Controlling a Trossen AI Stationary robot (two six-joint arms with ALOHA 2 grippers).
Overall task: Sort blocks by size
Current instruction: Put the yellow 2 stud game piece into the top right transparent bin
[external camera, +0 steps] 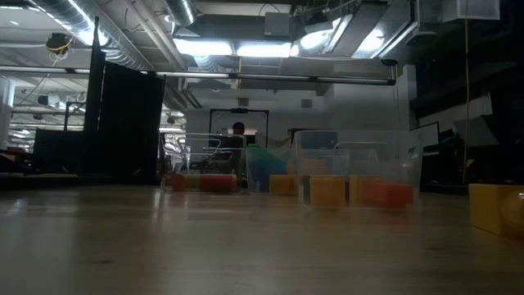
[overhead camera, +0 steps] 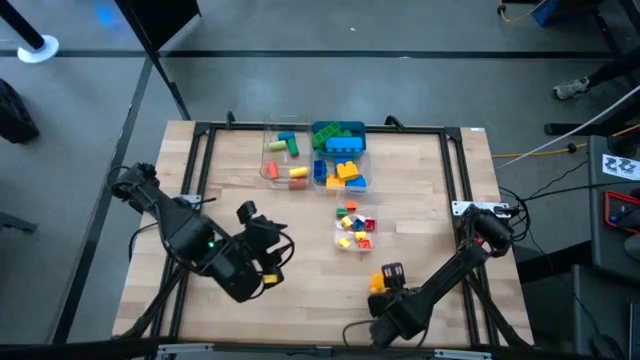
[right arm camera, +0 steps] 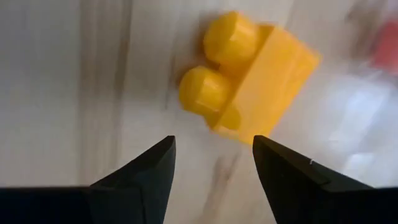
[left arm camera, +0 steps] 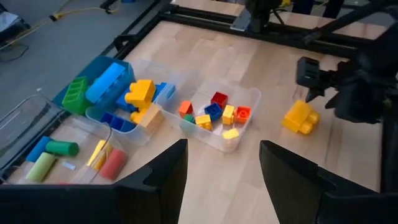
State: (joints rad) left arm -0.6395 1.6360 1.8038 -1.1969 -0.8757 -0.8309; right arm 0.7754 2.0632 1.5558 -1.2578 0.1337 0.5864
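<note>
A yellow block (right arm camera: 252,78) with two round studs lies on its side on the wooden tabletop (overhead camera: 420,190), right in front of the right claw (right arm camera: 211,162), whose fingers stand parted and empty, just short of it, not touching. Beyond that claw, a small clear tub (overhead camera: 356,232) holds tiny mixed-colour blocks (left arm camera: 214,113); farther off, more tubs (overhead camera: 340,160) carry bigger pieces. Off to its side, the left claw (left arm camera: 224,165) hovers over the tabletop, open too, gripping nothing.
</note>
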